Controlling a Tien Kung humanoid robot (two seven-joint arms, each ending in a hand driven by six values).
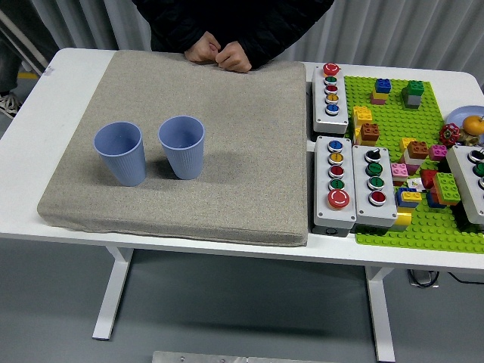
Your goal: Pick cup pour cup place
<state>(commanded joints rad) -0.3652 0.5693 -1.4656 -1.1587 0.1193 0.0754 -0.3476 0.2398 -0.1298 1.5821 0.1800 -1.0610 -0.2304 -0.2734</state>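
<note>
Two light blue cups stand upright side by side on the grey pad: the left cup and the right cup, a small gap between them. Nothing touches either cup. A person in a black jacket stands at the far side, both hands resting together on the pad's far edge. Neither robot hand shows in the head view.
Right of the pad stand three grey button boxes and a green brick baseplate with several coloured bricks. Another button box and a plate with fruit sit at the right edge.
</note>
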